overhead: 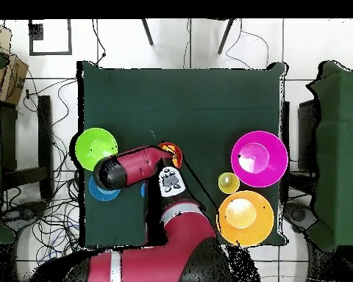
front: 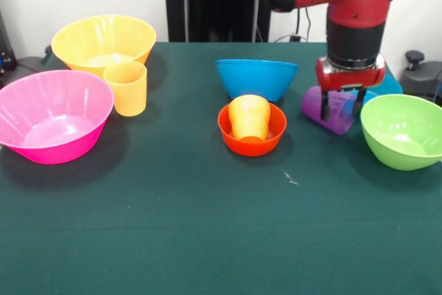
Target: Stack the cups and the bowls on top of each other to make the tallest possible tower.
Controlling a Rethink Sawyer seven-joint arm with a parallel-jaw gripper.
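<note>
The tower is the orange cup (front: pixel 248 117) standing upside down in the small red-orange bowl (front: pixel 252 137) at mid-table; in the overhead view only part of it (overhead: pixel 173 152) shows beside the arm. My gripper (front: pixel 341 107) is open, low over the table to the tower's right, its fingers (front: pixel 323 108) straddling the purple cup (front: pixel 337 117), which lies on its side. The yellow-orange cup (front: pixel 126 88) (overhead: pixel 229 183) stands upright at left. The arm hides the gripper in the overhead view. The wide purple bowl is out of view.
Big yellow bowl (front: pixel 103 41) (overhead: pixel 245 217) and big pink bowl (front: pixel 52 115) (overhead: pixel 259 158) sit left. Medium blue bowl (front: pixel 255 77) is behind the tower. Lime green bowl (front: pixel 404 131) (overhead: pixel 96 147) is right of the gripper, a small blue bowl (front: pixel 388 85) (overhead: pixel 104 191) behind it.
</note>
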